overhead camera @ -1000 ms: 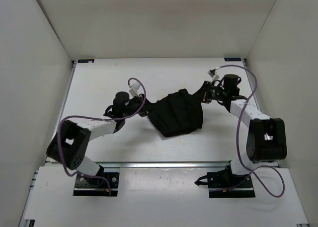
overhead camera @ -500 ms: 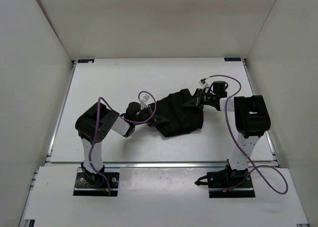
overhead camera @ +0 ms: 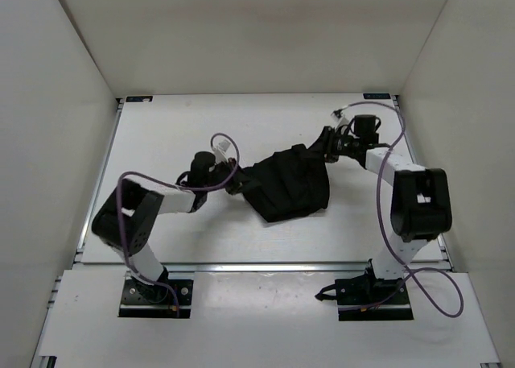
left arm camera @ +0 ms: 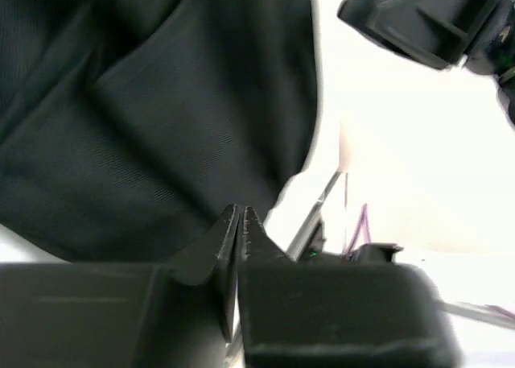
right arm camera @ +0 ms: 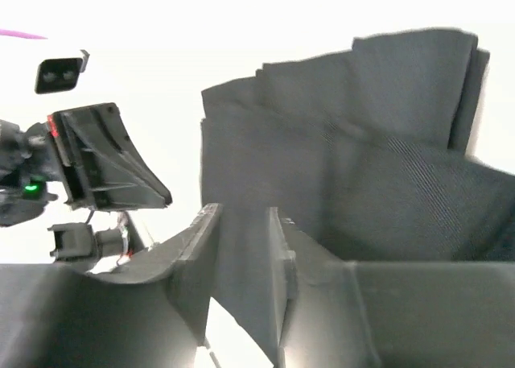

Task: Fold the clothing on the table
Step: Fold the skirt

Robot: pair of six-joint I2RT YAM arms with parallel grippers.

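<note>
Left wrist view alone shows you: left gripper [left arm camera: 239,217] fingers pressed together at black garment [overhead camera: 286,187] edge. Right wrist view alone: right gripper [right arm camera: 244,219] fingers parted, fabric between.

— How is the overhead view lit?

— Even, diffuse light is cast from above. The counter [overhead camera: 161,142] and walls [overhead camera: 241,38] are rendered light grey, and no hard shadow is seen. The clothing [overhead camera: 286,187] is left almost flat black, with little detail kept.

— And the wrist views?

— In the left wrist view the background is blown out to white on the right, and the jaws close to the lens are blurred. In the right wrist view the background is overexposed as well. There the fabric is lifted to grey, its weave is resolved at the right, and the near jaws are softened.
</note>
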